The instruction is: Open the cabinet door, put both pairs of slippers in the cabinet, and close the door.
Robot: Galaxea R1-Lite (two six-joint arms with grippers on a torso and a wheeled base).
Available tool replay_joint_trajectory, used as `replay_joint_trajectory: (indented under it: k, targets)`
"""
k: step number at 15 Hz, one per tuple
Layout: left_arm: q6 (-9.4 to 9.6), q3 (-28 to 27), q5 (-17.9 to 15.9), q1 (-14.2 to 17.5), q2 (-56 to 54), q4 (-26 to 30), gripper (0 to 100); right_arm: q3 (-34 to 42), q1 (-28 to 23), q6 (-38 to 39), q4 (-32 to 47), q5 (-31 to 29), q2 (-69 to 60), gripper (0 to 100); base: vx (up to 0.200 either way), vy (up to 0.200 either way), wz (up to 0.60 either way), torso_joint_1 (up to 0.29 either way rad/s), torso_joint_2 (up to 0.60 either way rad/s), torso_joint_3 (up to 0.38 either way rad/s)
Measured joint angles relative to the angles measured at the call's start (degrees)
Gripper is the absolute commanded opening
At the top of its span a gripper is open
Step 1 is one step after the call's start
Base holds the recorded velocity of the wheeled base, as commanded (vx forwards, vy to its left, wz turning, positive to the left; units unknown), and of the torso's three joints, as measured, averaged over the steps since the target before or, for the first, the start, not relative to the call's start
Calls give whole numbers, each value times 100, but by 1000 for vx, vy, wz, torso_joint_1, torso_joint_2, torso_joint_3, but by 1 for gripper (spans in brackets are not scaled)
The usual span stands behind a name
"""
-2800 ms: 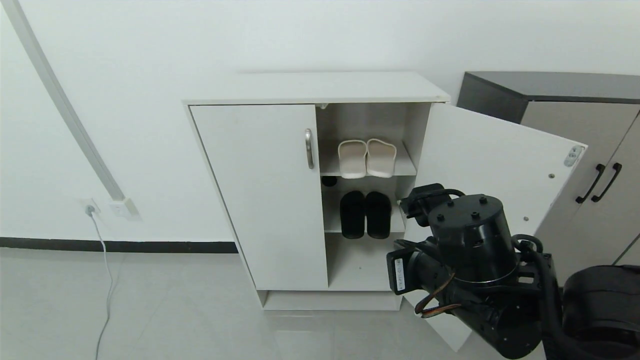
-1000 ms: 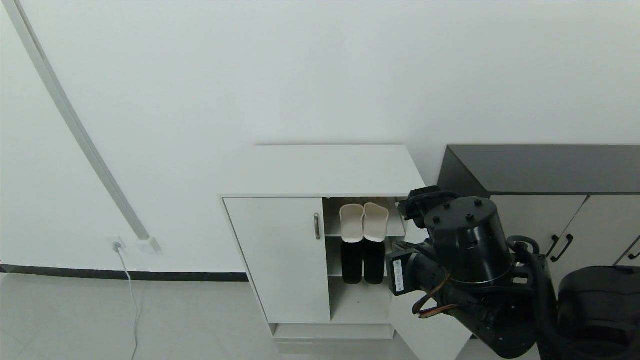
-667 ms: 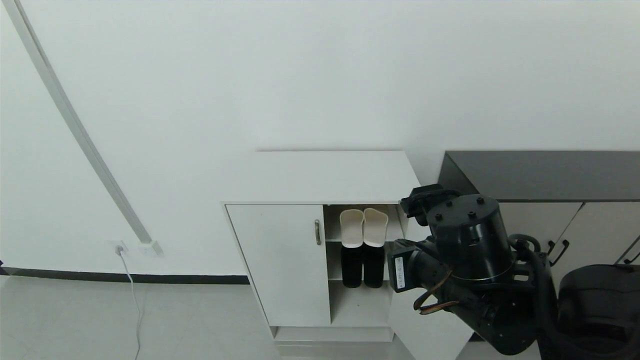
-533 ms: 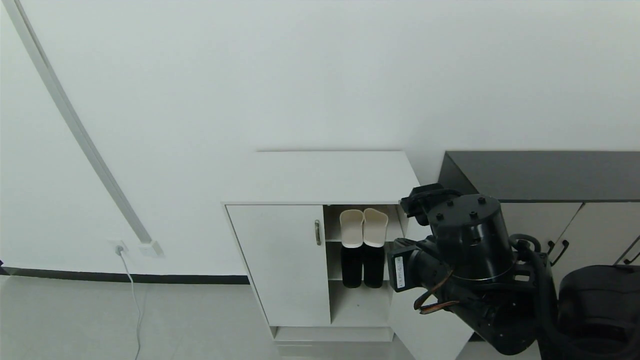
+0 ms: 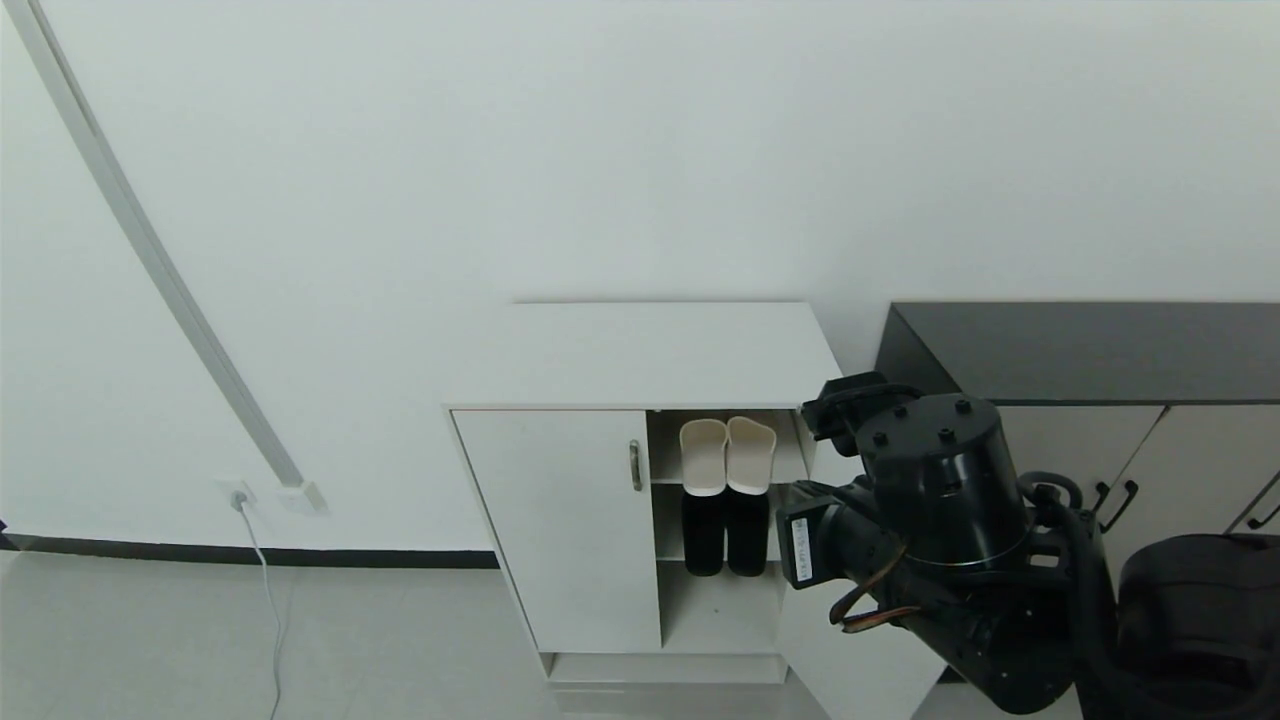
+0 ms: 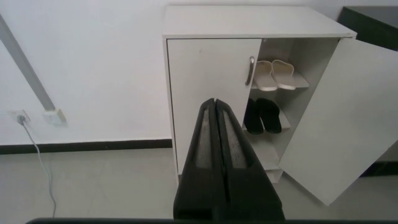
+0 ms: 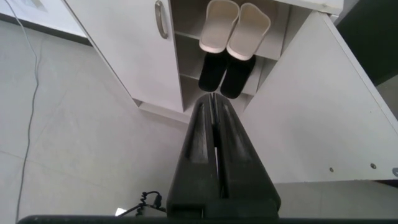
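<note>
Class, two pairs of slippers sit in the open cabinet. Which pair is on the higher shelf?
The cream pair. It lies side by side directly above the black pair, which sits one level lower.

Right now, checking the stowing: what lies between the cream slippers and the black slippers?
A white cabinet shelf board: in the head view the cream slippers rest on it, the black slippers stand on the shelf below.

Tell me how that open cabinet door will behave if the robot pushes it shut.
The open door is a flat board, so it should stay stiff and swing rather than bend. It looks thin, so probably light. The cream slippers and black slippers sit inside the cabinet, so likely won't block it.
</note>
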Motion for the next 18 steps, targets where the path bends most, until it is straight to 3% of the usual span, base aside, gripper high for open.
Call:
replay_joint_trajectory:
  k: [6, 18]
  targets:
    - [-2, 0, 0, 0, 0, 0, 0, 30, -17, -11, 1, 5, 0, 0, 0, 0, -600, 6, 0, 3]
    - [13, 0, -6, 2, 0, 0, 0, 179, -245, -190, -446, 22, 143, 0, -17, 0, 0, 0, 0, 0]
